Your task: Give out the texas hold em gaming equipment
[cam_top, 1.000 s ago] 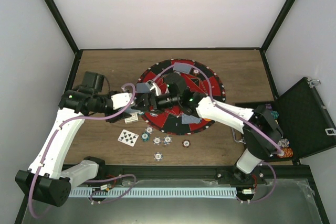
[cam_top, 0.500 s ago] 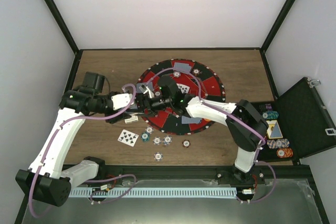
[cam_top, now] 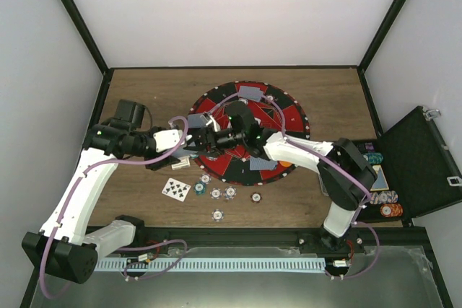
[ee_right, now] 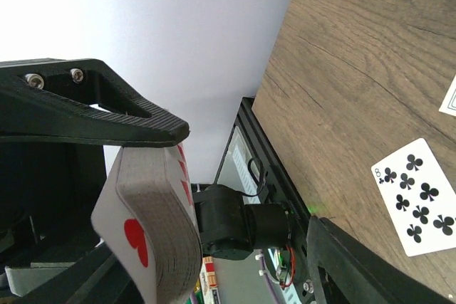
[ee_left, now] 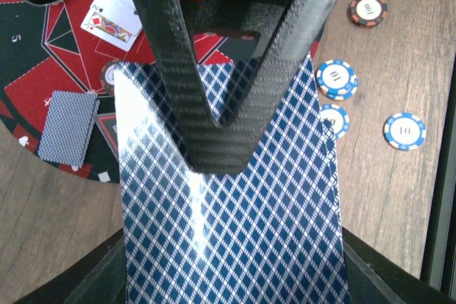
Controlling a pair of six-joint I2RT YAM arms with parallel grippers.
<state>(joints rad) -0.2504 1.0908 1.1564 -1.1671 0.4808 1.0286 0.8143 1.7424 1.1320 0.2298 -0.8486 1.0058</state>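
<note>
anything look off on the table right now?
Yes: the eight of clubs lies face-up and askew on the table, off the mat, just left of the loose chips. The face-down cards sit on the mat, so this one looks misplaced.

The top camera looks down from above and behind the arm bases, far enough to take in the whole table (cam_top: pixel 144 91), mat (cam_top: pixel 285 117) and case (cam_top: pixel 422 156). The left wrist camera points steeply down, with the deck (ee_left: pixel 228 247) filling its foreground. It shares the mat's edge and the chips (cam_top: pixel 216 193) with the top view. The right wrist camera, rolled sideways, looks low across the table toward its near edge. It shares the clubs card (ee_right: pixel 420 197) with the top view.
</note>
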